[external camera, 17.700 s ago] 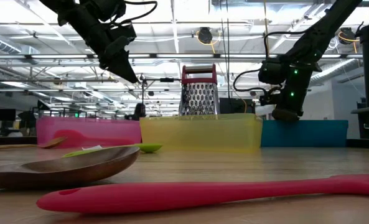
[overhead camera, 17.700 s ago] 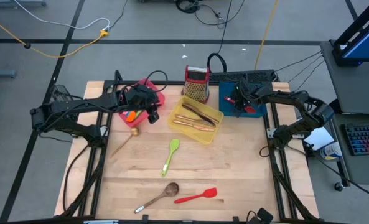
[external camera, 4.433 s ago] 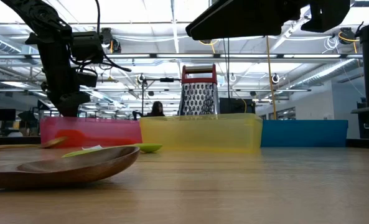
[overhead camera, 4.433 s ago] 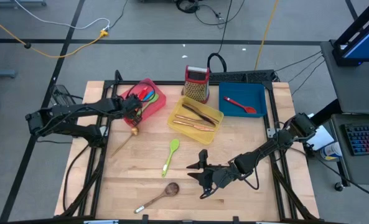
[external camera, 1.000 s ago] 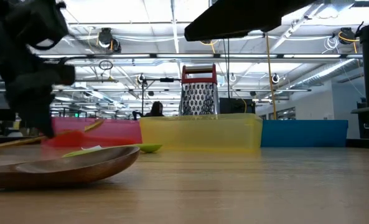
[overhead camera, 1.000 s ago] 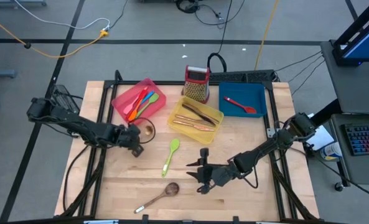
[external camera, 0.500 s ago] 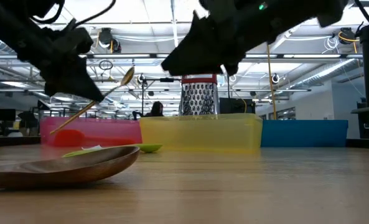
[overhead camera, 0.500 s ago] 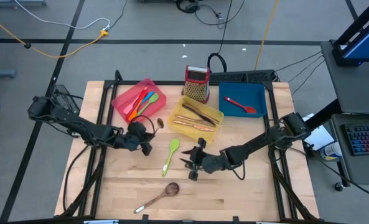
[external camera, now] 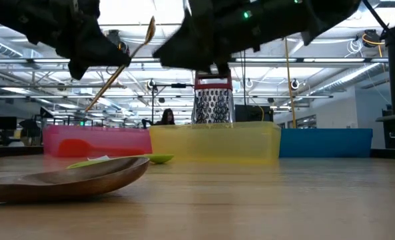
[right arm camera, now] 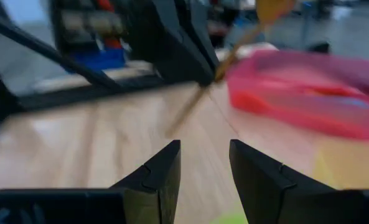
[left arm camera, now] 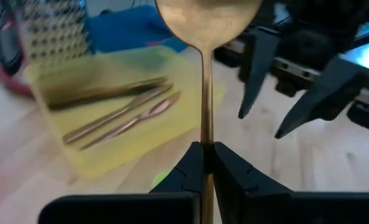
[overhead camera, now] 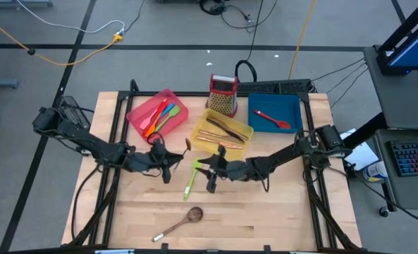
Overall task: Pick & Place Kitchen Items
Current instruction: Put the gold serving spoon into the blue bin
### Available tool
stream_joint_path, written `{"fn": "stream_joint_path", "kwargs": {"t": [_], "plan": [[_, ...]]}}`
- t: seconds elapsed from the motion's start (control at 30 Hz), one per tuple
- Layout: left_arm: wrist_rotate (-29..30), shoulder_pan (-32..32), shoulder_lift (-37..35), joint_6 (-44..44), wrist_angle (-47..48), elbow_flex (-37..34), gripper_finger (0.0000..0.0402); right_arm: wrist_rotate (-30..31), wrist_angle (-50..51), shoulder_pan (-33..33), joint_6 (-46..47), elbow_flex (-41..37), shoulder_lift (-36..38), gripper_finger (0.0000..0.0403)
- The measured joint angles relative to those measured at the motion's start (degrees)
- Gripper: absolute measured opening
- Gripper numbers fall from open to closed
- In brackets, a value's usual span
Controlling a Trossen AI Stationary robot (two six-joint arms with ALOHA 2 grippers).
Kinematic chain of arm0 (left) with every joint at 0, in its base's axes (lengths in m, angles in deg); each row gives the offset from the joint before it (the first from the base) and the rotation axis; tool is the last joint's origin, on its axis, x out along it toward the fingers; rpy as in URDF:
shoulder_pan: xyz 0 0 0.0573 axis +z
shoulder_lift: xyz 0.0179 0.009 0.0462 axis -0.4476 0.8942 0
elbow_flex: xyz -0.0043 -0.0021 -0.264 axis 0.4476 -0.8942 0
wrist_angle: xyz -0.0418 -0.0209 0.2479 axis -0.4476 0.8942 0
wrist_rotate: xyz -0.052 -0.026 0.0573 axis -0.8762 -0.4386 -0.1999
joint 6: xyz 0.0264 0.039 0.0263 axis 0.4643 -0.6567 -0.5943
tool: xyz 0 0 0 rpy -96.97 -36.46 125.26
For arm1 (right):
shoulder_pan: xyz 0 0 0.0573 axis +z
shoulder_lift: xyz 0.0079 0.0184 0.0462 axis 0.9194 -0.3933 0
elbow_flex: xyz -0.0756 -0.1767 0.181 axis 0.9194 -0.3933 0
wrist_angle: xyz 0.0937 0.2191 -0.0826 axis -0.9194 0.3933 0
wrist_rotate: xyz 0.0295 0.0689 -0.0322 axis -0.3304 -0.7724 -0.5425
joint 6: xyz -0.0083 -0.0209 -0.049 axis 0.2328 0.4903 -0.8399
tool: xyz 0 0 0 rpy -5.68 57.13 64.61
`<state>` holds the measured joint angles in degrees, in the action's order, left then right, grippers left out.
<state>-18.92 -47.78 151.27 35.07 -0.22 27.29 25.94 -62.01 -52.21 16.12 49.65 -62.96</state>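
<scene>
Copper spoon (left arm camera: 204, 37) clamped by its handle in my left gripper (overhead camera: 166, 161), lifted off the table (overhead camera: 279, 212), bowl toward the yellow tray (overhead camera: 220, 133) with copper cutlery (left arm camera: 122, 118) inside. My right gripper (overhead camera: 210, 175) faces it mid-table, fingers (right arm camera: 154, 171) apart, holding nothing, above the green spatula (overhead camera: 192, 175). Brown spoon (overhead camera: 180, 222) near the front edge. Pink tray (overhead camera: 139, 107) at back-left holds bright utensils (overhead camera: 159, 116); blue tray (overhead camera: 290, 106) at back-right holds a red spatula (overhead camera: 271, 118). Grater (overhead camera: 223, 94) behind the yellow tray.
</scene>
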Motion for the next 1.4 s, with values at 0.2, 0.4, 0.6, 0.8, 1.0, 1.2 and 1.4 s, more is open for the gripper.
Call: {"fn": "stream_joint_path", "kwargs": {"t": [0.2, 0.4, 0.6, 0.8, 1.0, 1.2, 1.4], "plan": [[-0.07, -1.78, 0.00, -3.46, -4.85, 0.02, 0.0010, -10.95, -6.52, -2.97, -1.04, 0.04, 0.11, 0.0130], [-0.09, -2.53, 3.94, -6.26, -12.65, 0.09, 0.0013, -12.35, -7.92, -4.97, -1.05, 0.04, 0.11, 0.0130], [1.61, -2.58, 11.10, -8.49, -21.06, 0.11, 0.0010, -17.04, -7.90, -5.98, -1.05, 0.04, 0.11, 0.0130], [2.31, -2.58, 14.53, -11.06, -27.69, 0.17, 0.0013, -16.96, -7.86, -6.01, -1.48, 0.04, 0.11, 0.0130], [2.61, -2.47, 16.85, -11.07, -28.15, 1.41, 0.0011, -17.00, -8.67, -6.31, -1.50, 0.02, 0.11, 0.0130], [2.78, -2.51, 18.49, -13.04, -28.33, 2.73, 0.0014, -17.26, -9.25, -6.25, -2.72, 0.02, 0.11, 0.0119], [2.31, -2.56, 18.45, -13.00, -28.15, 2.73, 0.0010, -17.45, -9.30, -6.25, -2.66, 0.02, 0.11, 0.0070]]}}
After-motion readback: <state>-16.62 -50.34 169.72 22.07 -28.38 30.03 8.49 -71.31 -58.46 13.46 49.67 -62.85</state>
